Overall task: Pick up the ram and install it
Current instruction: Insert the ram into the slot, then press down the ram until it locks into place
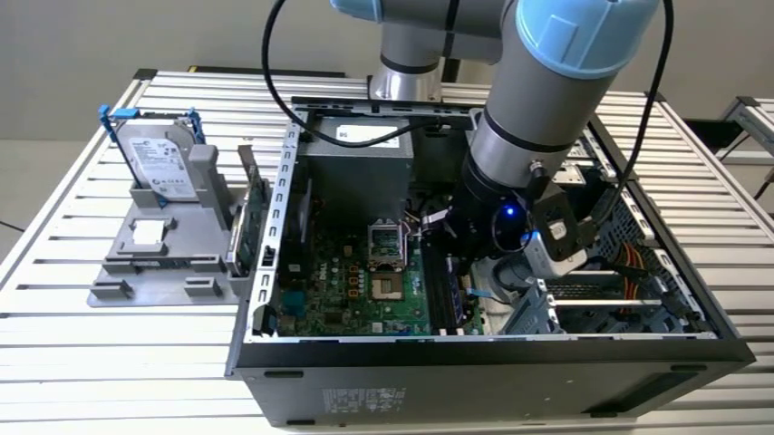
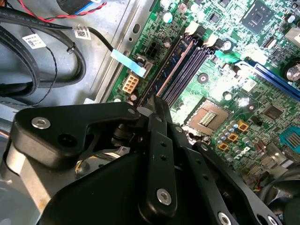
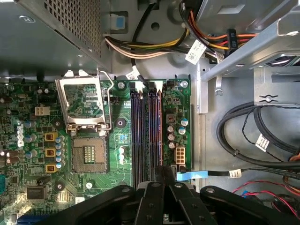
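The ram, a thin bluish-green circuit-board stick [image 2: 169,65], is upright just above the 4 dark memory slots [image 3: 146,136] on the green motherboard [image 1: 362,290], inside the open black computer case [image 1: 484,372]. The black gripper [image 2: 152,105] is hovering directly over the stick's middle, fingers drawn close together around its edge; whether they are actually clamping it cannot be told.

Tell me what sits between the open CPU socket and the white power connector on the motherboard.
In the first wrist view, the parallel memory slots run between the CPU socket and the white connector, with a few round capacitors beside the slots.
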You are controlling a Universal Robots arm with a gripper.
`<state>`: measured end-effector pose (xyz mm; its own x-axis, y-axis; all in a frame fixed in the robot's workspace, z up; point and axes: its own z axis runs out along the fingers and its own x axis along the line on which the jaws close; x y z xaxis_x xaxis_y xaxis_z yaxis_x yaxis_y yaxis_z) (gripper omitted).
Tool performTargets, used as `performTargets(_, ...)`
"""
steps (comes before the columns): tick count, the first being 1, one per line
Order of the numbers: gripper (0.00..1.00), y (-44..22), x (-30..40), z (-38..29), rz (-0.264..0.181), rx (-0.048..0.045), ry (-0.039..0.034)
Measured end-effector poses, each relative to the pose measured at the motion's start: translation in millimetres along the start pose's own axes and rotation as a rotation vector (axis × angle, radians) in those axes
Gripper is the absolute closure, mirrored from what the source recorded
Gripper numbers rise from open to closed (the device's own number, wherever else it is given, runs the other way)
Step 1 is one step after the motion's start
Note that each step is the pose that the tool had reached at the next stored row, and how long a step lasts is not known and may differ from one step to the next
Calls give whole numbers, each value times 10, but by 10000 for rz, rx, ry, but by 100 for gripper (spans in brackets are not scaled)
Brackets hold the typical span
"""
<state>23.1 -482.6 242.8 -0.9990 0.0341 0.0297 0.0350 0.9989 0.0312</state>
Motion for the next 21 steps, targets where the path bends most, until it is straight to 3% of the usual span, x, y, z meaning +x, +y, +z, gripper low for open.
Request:
performTargets(15,100,0,0,-2,-29,-49,3)
performTargets(21,100,0,0,-2,-586,-33,21)
